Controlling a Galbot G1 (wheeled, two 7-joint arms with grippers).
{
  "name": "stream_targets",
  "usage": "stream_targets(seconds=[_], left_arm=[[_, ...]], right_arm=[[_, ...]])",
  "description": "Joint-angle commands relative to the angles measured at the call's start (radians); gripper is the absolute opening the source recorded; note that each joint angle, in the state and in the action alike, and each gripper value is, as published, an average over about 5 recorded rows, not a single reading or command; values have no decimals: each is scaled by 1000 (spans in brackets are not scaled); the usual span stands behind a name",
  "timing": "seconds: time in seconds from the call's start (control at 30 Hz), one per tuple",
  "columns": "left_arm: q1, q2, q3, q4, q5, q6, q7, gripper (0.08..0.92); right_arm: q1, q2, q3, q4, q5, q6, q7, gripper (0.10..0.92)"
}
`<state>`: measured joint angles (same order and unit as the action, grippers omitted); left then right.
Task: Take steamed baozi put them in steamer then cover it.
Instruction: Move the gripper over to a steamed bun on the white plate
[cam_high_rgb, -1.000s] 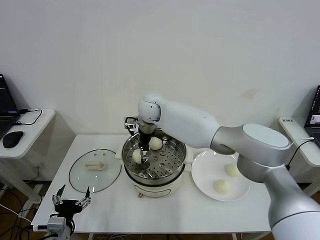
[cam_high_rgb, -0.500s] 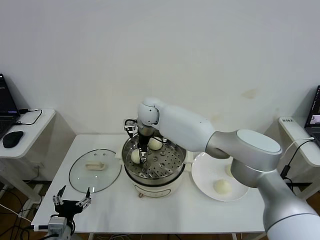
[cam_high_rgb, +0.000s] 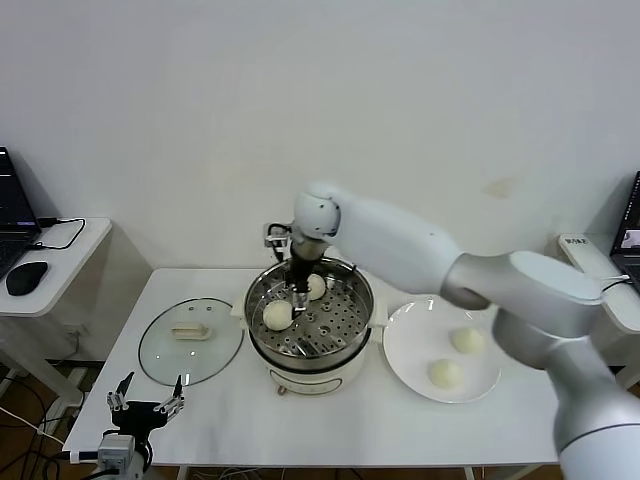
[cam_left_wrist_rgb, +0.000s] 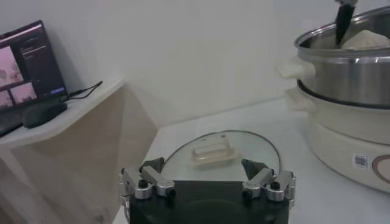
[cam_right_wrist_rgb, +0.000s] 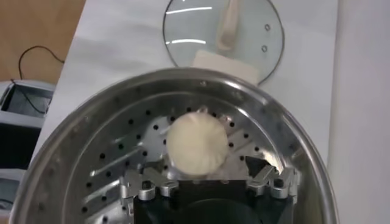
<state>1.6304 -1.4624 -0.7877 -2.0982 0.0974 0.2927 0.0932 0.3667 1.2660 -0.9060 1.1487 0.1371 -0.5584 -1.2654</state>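
The steamer stands mid-table with two steamed baozi on its perforated tray: one at the left, one further back. My right gripper hangs inside the pot between them, open. In the right wrist view its gripper has its jaws spread, with a baozi lying loose on the tray just ahead of them. Two more baozi rest on the white plate. The glass cover lies flat left of the steamer. My left gripper is parked open at the front left.
In the left wrist view, the left gripper faces the cover and the steamer's wall. A side table with a laptop and mouse stands at the far left. Another laptop sits at the far right.
The right gripper has opened and let go of a baozi on the tray's left side. It has since shifted a little to the right inside the pot. The left arm has not moved.
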Motion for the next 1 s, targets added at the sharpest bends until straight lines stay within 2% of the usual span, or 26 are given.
stream_targets(seconds=[0.03, 0.3, 0.5, 0.7, 1.0], left_arm=[[0, 2, 1, -2, 0, 3, 3, 823], [8, 12, 1, 1, -1, 8, 8, 823], [16, 8, 4, -4, -1, 10, 9, 823], [31, 5, 2, -11, 0, 10, 6, 823], [48, -1, 2, -10, 18, 9, 4, 823]], right_arm=[[76, -333, 20, 299, 32, 8, -35, 823], [63, -661, 41, 437, 2, 92, -73, 823], [-20, -791, 28, 489, -67, 131, -73, 823], [-233, -816, 116, 487, -185, 140, -50, 823], [-477, -737, 265, 370, -298, 158, -30, 823]])
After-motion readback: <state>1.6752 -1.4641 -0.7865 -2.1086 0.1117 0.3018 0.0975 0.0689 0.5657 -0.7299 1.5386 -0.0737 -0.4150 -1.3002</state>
